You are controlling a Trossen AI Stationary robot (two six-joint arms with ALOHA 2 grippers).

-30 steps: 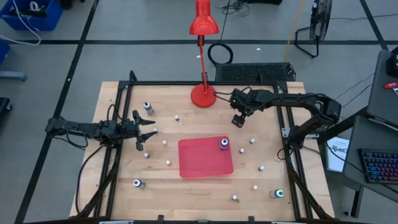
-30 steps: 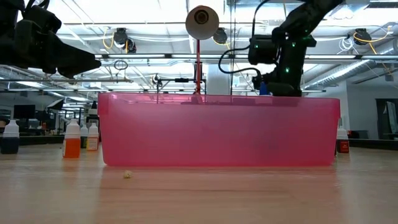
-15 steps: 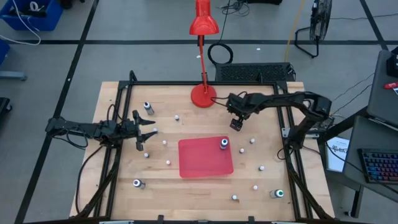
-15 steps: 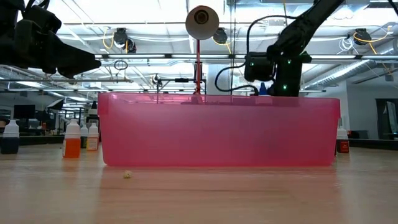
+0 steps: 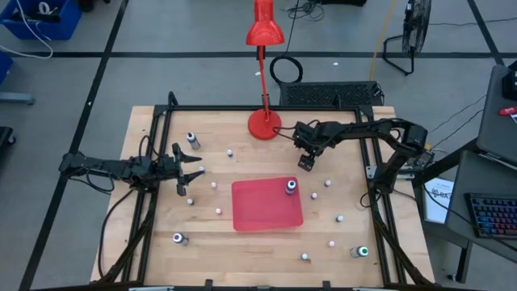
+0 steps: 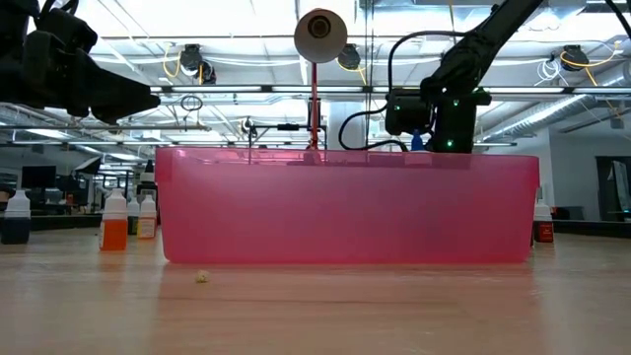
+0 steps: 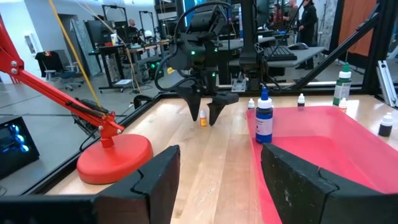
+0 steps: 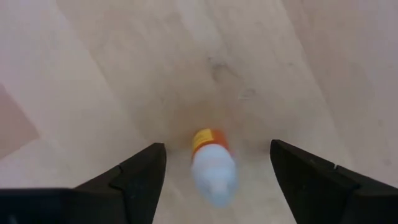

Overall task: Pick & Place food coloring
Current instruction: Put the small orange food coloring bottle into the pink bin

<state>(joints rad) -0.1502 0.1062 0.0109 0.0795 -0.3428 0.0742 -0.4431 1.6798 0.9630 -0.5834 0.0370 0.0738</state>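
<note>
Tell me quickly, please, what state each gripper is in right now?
Left gripper: open, holding nothing, waiting at the table's left side.
Right gripper: open, fingers either side of a small orange bottle, not gripping it.

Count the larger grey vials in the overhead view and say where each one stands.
4: the far-left vial, the near-left vial, the tray vial in the red tray's far right corner, and the teal-topped vial at near right. None appears hidden.
</note>
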